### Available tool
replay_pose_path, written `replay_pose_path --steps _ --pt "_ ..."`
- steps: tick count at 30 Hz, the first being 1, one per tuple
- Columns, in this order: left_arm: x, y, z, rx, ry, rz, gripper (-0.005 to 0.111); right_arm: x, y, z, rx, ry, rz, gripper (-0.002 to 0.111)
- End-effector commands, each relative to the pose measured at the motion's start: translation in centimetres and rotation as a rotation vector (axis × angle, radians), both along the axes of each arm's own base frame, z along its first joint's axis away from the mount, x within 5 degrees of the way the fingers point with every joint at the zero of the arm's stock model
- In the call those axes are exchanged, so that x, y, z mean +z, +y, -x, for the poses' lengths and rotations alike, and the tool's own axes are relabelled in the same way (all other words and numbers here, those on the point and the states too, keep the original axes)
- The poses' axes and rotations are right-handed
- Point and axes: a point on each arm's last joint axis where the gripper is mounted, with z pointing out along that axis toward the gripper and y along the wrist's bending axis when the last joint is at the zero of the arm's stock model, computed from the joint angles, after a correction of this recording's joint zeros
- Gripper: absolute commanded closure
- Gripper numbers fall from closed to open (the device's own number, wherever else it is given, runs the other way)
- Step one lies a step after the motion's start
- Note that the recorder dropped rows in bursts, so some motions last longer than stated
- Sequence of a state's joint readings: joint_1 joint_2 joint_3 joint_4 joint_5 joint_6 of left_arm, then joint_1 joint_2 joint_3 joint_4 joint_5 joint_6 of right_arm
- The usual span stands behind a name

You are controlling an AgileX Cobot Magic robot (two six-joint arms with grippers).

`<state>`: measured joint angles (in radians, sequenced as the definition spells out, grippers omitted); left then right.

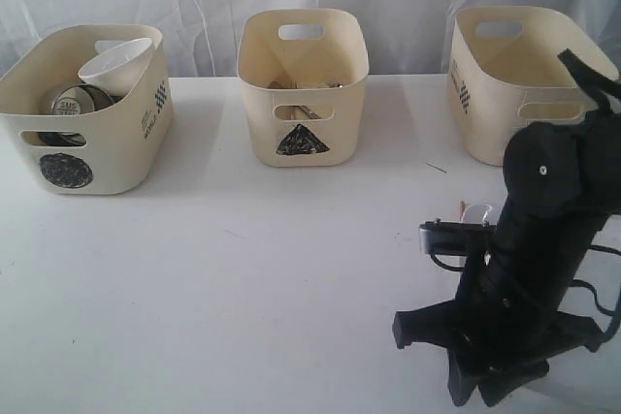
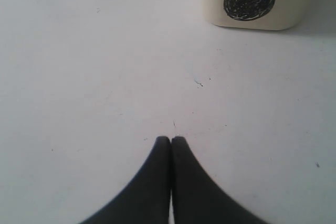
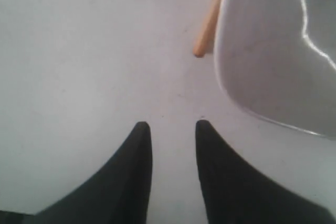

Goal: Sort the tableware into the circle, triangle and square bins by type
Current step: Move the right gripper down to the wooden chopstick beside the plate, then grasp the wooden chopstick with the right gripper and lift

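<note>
Exterior: three cream bins are sitting along the back of the desk point(image 1: 243, 269). The circle bin point(image 1: 87, 113) on the left is holding the small white bowl point(image 1: 116, 63) and a steel mug point(image 1: 70, 102). The triangle bin point(image 1: 303, 84) is in the middle. The third bin point(image 1: 514, 75) is on the right, its mark not showing. The right arm point(image 1: 529, 269) is hanging low at front right.

Left wrist: the left end effector point(image 2: 171, 140) is hovering over bare desk, fingers pressed together.

Right wrist: the right end effector point(image 3: 170, 125) is sitting with fingers apart over the desk. The white plate point(image 3: 273, 51) is just beside it, and a chopstick point(image 3: 209, 22) is lying against the plate's edge.
</note>
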<state>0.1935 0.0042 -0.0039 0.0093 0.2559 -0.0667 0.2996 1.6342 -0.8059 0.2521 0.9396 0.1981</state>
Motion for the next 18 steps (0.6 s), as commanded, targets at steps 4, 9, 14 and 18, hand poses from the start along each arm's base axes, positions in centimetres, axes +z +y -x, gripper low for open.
replay_pose_path --steps 4,9,14,18 --pt "-0.1 0.0 0.0 -0.006 -0.003 0.003 0.107 -0.8 -0.2 -1.3 -0.190 -0.188 0.002 0.080" --pt "-0.1 0.0 0.0 -0.006 -0.003 0.003 0.107 -1.5 -0.5 -1.3 -0.222 -0.175 0.042 0.080" --pt "-0.1 0.0 0.0 -0.006 -0.003 0.003 0.107 -2.0 -1.4 -1.0 -0.197 -0.132 0.148 0.080" --pt "-0.1 0.0 0.0 -0.006 -0.003 0.003 0.107 -2.0 -1.4 -1.6 -0.187 -0.201 0.152 0.080"
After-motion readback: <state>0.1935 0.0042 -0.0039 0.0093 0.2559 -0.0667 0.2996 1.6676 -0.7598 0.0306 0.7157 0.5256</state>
